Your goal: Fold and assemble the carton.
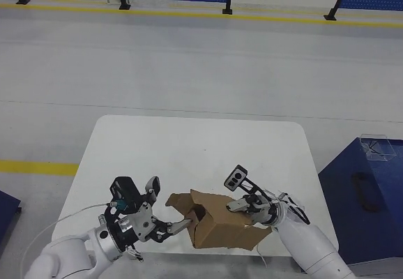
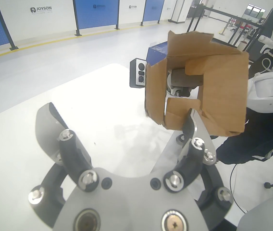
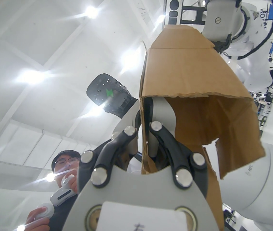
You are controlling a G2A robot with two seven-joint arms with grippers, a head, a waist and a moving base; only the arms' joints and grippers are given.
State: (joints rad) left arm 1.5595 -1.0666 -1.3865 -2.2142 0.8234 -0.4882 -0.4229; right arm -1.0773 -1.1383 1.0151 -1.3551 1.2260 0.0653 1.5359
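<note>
We see a carton (image 1: 219, 222) of matt brown cardboard with rough, torn edges, a table (image 1: 187, 139) that looks smooth and white to us with a faint sheen, a left gripper (image 2: 119, 114) with satin grey metal fingers and matt black plastic links, a right gripper (image 3: 145, 131) with shiny steel screws

Top view: overhead, looking down on table (image 1: 187, 139). Wrist views: close, facing carton (image 2: 223, 85) from opposite sides; right tilted upward.
</note>
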